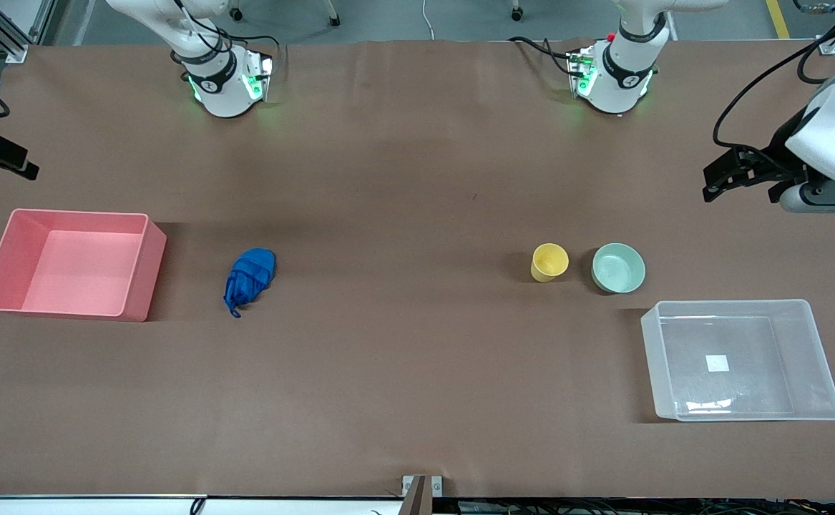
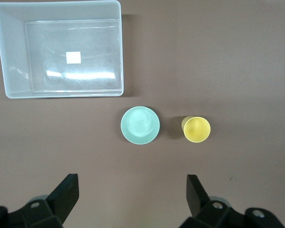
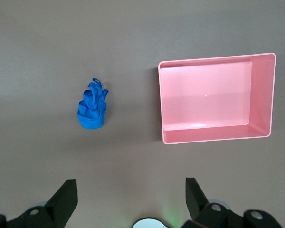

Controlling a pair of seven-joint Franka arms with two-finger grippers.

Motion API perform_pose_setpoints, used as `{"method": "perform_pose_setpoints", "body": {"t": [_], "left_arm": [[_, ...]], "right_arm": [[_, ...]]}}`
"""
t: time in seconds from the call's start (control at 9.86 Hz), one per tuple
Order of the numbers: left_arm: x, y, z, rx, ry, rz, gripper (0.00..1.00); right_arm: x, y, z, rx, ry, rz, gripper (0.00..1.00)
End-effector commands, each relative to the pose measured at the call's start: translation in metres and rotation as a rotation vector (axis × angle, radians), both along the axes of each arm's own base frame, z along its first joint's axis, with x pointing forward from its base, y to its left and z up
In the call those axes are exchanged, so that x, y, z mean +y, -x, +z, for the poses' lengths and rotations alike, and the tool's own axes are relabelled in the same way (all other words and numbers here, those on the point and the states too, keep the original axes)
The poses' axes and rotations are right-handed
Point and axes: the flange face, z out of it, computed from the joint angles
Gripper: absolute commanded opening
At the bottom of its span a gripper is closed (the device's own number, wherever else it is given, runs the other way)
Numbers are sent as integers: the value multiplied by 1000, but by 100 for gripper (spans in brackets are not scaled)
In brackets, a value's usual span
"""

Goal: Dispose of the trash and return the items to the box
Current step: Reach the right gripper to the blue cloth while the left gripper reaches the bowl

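The blue soft lump (image 1: 249, 277) lies on the table next to the pink bin, toward the right arm's end; it also shows in the right wrist view (image 3: 92, 108). The yellow cup (image 1: 549, 262) stands upright beside the mint-green bowl (image 1: 618, 267); both show in the left wrist view, the cup (image 2: 196, 129) and the bowl (image 2: 140, 125). The clear box (image 1: 740, 360) with its white sticker sits nearer the front camera than the bowl, empty; it also shows in the left wrist view (image 2: 12, 52). My left gripper (image 1: 719, 179) (image 2: 133, 186) hangs open and empty, high over the table's left-arm end. My right gripper (image 1: 18, 162) (image 3: 130, 187) hangs open and empty, high at the right arm's end.
An empty pink rectangular bin (image 1: 142, 268) (image 3: 216, 135) sits at the right arm's end of the table. The two arm bases (image 1: 227, 86) (image 1: 614, 79) stand along the edge farthest from the front camera. Brown tabletop lies between the lump and the cup.
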Motion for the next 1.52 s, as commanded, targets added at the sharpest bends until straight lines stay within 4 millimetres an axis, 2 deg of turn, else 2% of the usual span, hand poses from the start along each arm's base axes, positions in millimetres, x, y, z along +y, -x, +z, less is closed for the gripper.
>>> {"method": "perform_pose_setpoints", "body": {"t": [0.0, 0.2, 0.41, 0.51, 0.61, 0.71, 0.81, 0.91, 1.01, 1.22, 1.32, 1.42], "left_arm": [[1, -8, -16, 17, 3, -5, 100], [1, -10, -14, 10, 2, 4, 100], [1, -20, -28, 9, 5, 2, 100], [1, -22, -30, 3, 7, -8, 100], [8, -24, -35, 9, 6, 1, 100], [9, -28, -50, 27, 5, 3, 100], [11, -29, -74, 38, 4, 6, 99], [20, -30, -100, 36, 4, 24, 99], [22, -28, -125, 42, 3, 27, 98], [24, -22, -191, 48, 2, 31, 96], [25, -15, -217, 48, 3, 27, 95], [25, -8, -246, 65, 2, 27, 95]], "right_arm": [[-2, 4, 1, -5, -9, 3, 100], [-2, 4, 1, -3, -9, 3, 100], [1, 6, 0, 4, -9, 0, 100], [7, 5, -1, 6, -10, 6, 100], [17, 2, -10, 21, -13, 24, 100], [33, -7, -34, 31, -13, 52, 100], [48, -13, -61, 40, -12, 63, 100], [71, -23, -105, 51, -4, 53, 100], [88, -34, -158, 51, 1, 63, 100], [136, -51, -249, 53, 6, 24, 100], [156, -52, -287, 38, 35, 50, 100], [160, -48, -324, -1, 61, 87, 100]]}}
